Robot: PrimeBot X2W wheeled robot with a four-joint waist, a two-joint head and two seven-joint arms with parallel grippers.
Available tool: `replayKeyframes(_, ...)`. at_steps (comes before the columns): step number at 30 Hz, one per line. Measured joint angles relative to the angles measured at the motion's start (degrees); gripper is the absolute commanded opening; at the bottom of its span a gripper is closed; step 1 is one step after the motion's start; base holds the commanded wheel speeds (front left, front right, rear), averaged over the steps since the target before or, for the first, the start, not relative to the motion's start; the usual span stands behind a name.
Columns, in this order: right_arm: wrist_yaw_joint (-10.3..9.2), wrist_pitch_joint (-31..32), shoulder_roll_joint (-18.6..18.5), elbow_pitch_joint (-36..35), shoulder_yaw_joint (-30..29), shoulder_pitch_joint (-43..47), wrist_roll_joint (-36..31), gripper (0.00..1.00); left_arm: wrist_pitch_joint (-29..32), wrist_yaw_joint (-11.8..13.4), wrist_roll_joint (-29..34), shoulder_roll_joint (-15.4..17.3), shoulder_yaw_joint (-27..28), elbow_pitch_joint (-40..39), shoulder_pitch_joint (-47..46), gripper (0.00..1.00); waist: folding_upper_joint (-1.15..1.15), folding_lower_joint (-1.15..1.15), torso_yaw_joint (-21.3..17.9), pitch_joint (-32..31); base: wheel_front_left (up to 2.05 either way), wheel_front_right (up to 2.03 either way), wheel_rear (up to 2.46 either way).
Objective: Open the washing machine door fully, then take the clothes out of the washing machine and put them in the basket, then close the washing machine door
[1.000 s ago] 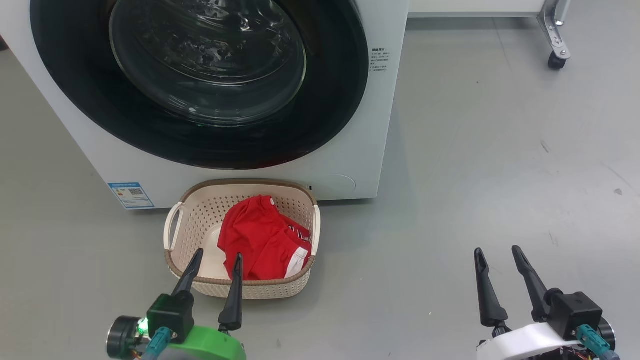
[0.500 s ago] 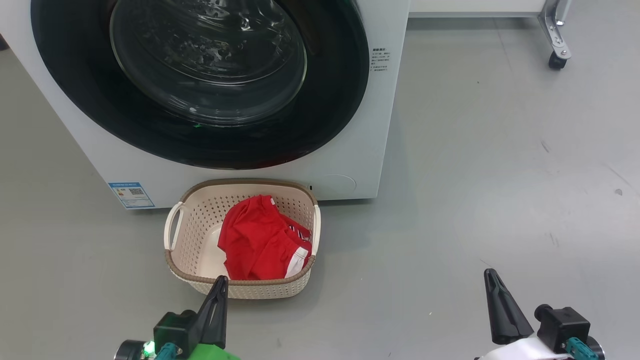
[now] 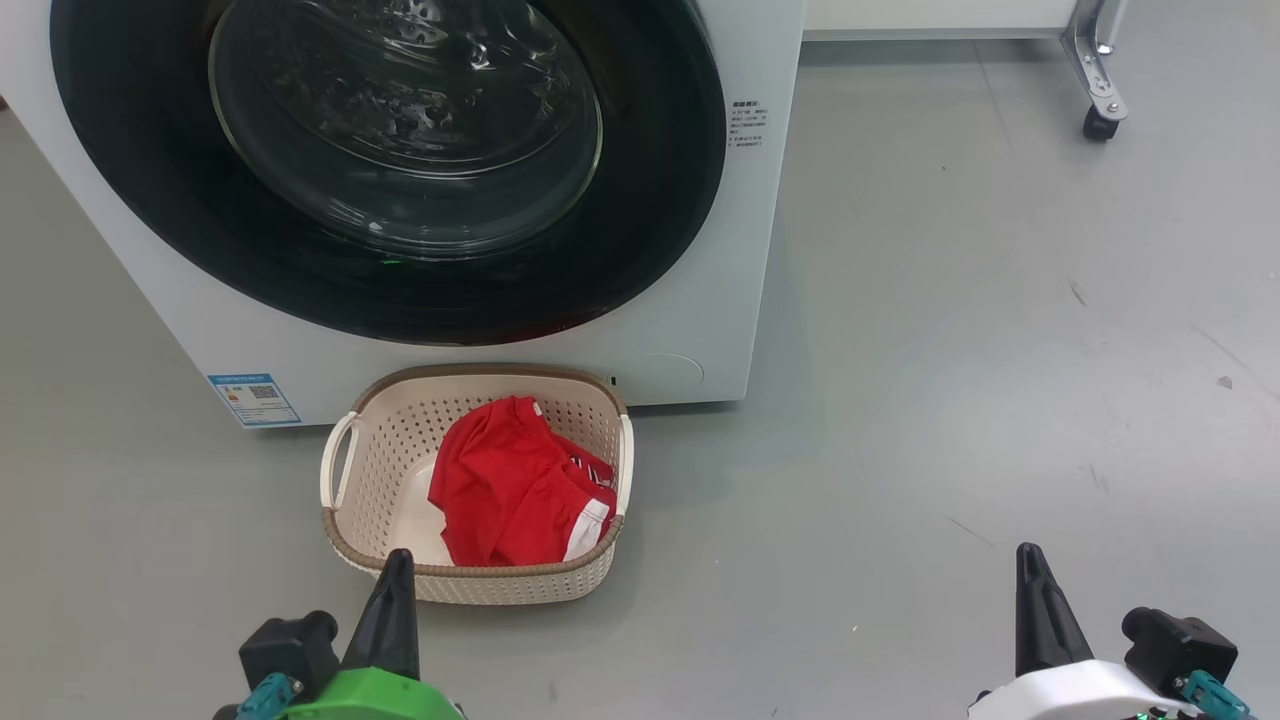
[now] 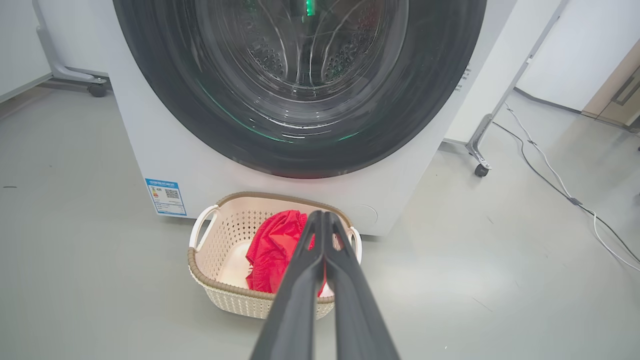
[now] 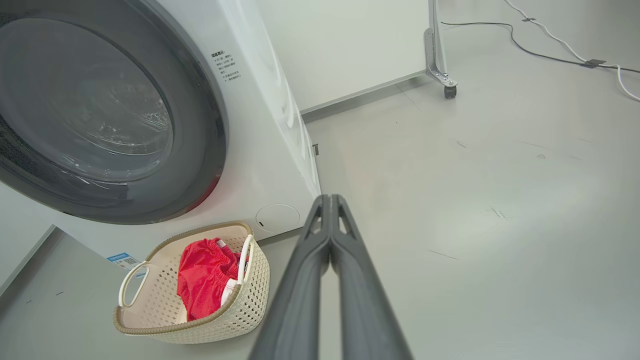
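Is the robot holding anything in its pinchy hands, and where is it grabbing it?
No, nothing is held. The left gripper and the right gripper are both shut on air, and the clothes lie loose in the basket.

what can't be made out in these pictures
Washing machine door: top cut off by the head view's upper edge.
Blue label sticker: print too small to read, head view.
Clothes: partly hidden behind the left gripper in the left wrist view.
Drum: contents lost in glare, left wrist view.

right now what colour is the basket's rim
Brown, with a woven look, on the cream basket; it shows best in the head view.
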Motion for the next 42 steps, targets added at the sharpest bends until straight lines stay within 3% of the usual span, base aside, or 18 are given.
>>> replayKeyframes(42, 3.28, 7.27, -0.99, 2.69, -5.89, -5.16, 31.97, 0.0, 7.24, -4.54, -31.59, 1.05, 8.8, -0.04, -0.47, 0.0, 0.0, 0.0, -1.95, -1.19, 0.0, 0.0, 0.0)
